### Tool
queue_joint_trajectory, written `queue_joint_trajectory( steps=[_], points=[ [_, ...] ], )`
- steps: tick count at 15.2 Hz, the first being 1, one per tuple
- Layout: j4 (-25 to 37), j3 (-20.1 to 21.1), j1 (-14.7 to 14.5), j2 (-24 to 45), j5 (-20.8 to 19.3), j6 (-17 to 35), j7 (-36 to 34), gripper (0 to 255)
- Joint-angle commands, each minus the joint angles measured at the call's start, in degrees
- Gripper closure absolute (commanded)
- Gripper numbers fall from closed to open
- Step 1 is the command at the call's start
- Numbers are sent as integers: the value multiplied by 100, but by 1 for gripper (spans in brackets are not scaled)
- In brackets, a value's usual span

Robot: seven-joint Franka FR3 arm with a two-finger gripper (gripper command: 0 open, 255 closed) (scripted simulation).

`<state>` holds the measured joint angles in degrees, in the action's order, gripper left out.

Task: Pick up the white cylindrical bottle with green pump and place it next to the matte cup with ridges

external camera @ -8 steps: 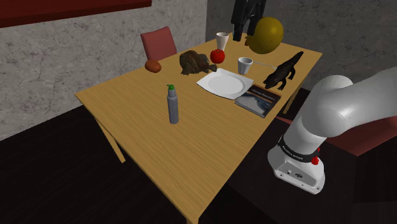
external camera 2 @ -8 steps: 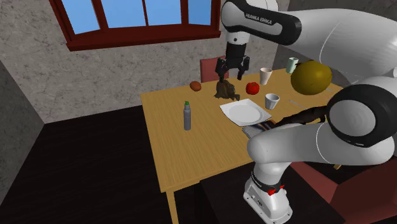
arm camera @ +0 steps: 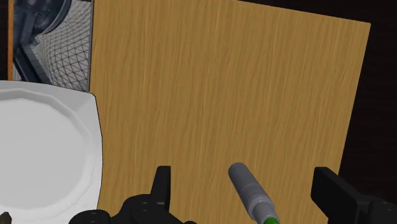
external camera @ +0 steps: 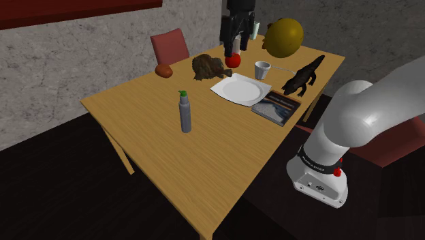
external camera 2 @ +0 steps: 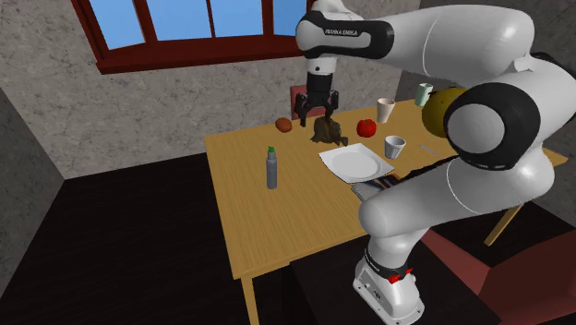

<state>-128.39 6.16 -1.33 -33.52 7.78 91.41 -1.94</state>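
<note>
Lettering on the arm (external camera 2: 343, 33) reads FRANKA EMIKA; the writing on the book (external camera: 276, 107) is too small to read. The gripper (external camera 2: 316, 113) hangs over the far end of the tabletop (external camera: 204, 163), its 2 fingers (arm camera: 161, 181) spread wide, holding nothing. The bottle (external camera: 184, 116), grey with a green pump, stands upright near the tabletop's middle, well apart from the ridged cup (external camera: 263, 69), with a white plate (external camera: 236, 88) between them. What the cup holds cannot be told.
</note>
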Motion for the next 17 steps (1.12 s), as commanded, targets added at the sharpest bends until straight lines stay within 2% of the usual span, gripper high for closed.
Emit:
queue_joint_trajectory(
  steps=[1, 8, 15, 17],
  points=[
    [195, 50, -31, 472, 35, 152, 34, 0],
    [925, 292, -172, 2085, 128, 610, 58, 0],
    [1977, 506, -351, 3746, 98, 796, 26, 0],
    [1994, 524, -374, 3875, 96, 875, 25, 0]
  ],
)
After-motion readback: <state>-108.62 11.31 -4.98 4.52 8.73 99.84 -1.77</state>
